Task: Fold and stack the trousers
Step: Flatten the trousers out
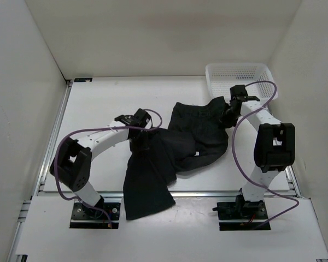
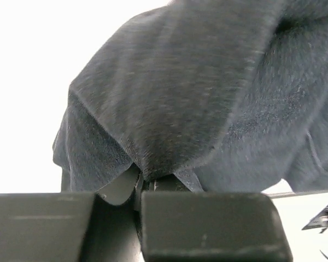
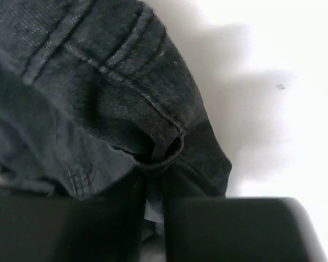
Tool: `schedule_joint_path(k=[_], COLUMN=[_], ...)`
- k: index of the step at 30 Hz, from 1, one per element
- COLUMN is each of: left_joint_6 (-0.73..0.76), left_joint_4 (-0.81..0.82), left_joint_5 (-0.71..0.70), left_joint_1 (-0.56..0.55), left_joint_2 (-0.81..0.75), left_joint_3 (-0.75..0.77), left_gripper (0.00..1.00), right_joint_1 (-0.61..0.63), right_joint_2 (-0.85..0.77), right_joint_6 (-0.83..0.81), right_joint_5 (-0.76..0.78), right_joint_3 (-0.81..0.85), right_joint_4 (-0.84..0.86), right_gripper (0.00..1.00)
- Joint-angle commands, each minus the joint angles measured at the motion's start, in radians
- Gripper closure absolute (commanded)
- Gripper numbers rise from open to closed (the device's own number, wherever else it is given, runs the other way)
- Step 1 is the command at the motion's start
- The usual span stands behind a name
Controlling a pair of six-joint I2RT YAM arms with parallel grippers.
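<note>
My left gripper (image 2: 138, 188): clamped on a fold of the trousers (image 1: 199, 136). My right gripper (image 3: 153, 185): pinching their seamed edge.

Diffuse overhead light is flooding the top view, leaving the white table (image 1: 98, 103) bright, shadows faint. Both wrist backgrounds are blowing out to white behind the trousers (image 2: 208, 98). The right gripper is sitting blurred, and a grey shadow is falling beside the cloth in the right wrist view.

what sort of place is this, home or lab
Most likely a robotics lab cell: plain white walls box in a table, with a left arm and right arm bolted at its near edge and trousers and a basket on it.
</note>
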Motion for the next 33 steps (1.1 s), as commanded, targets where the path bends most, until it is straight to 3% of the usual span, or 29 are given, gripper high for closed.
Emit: schedule_joint_path(k=[1,4,5,10,12,13,16,18,20,22,23,24,25,28,29,30,31,32,33], left_joint_6=[0.079,0.119,0.141,0.179,0.207,0.207,0.207,0.207,0.207,0.207,0.207,0.207,0.207,0.218,0.218,0.218,0.227,0.227,0.227], left_joint_4=[-0.003,-0.082,-0.150,-0.353,-0.398,-0.410,-0.410,-0.375,-0.317,-0.283,-0.258,-0.249,-0.249,-0.249,-0.249,-0.249,-0.234,-0.234,-0.225], left_joint_5=[-0.020,-0.066,-0.090,-0.143,-0.134,-0.134,-0.107,-0.135,-0.161,-0.161,-0.141,-0.111,-0.082,-0.011,0.000,0.014,0.023,0.023,0.023], left_joint_1=[0.064,0.142,0.188,0.282,0.319,0.333,0.382,0.391,0.402,0.411,0.411,0.411,0.411,0.411,0.411,0.411,0.411,0.411,0.411], left_joint_2=[-0.054,-0.074,-0.074,-0.024,-0.012,-0.012,-0.062,-0.136,-0.221,-0.281,-0.295,-0.295,-0.304,-0.283,-0.283,-0.274,-0.274,-0.274,-0.274], left_joint_3=[0.128,0.311,0.377,1.009,1.252,1.304,1.319,1.245,1.026,0.922,0.831,0.793,0.757,0.665,0.650,0.624,0.608,0.593,0.562], left_gripper=[0.90,0.90,0.90,0.90,0.90,0.90,0.90,0.90,0.90,0.87,0.71,0.45,0.00,0.00,0.00,0.08,0.34,0.60,0.90], right_joint_1=[0.015,0.050,0.069,0.110,0.110,0.110,0.110,0.110,0.119,0.120,0.120,0.120,0.120,0.120,0.120,0.120,0.120,0.120,0.120], right_joint_2=[-0.022,-0.082,-0.095,-0.168,-0.234,-0.262,-0.389,-0.519,-0.683,-0.843,-0.886,-0.951,-0.975,-1.000,-1.000,-1.000,-1.000,-1.000,-1.000], right_joint_6=[0.001,0.001,0.001,0.012,0.023,0.023,0.034,0.043,0.090,0.100,0.112,0.121,0.121,0.138,0.150,0.150,0.150,0.164,0.164], right_joint_5=[-0.105,-0.125,-0.125,-0.138,-0.147,-0.132,-0.119,-0.083,-0.044,-0.023,-0.004,0.037,0.054,0.160,0.219,0.232,0.246,0.260,0.275], right_joint_3=[0.148,0.265,0.373,0.739,0.805,0.822,0.766,0.595,0.331,0.148,-0.003,-0.064,-0.113,-0.214,-0.215,-0.215,-0.215,-0.215,-0.202], right_joint_4=[0.023,-0.023,-0.042,-0.143,-0.143,-0.143,-0.143,-0.143,-0.119,-0.096,-0.096,-0.108,-0.146,-0.276,-0.296,-0.307,-0.307,-0.307,-0.307], right_gripper=[1.00,1.00,1.00,1.00,1.00,1.00,1.00,1.00,0.99,0.75,0.58,0.42,0.18,0.10,0.11,0.23,0.65,0.86,1.00])
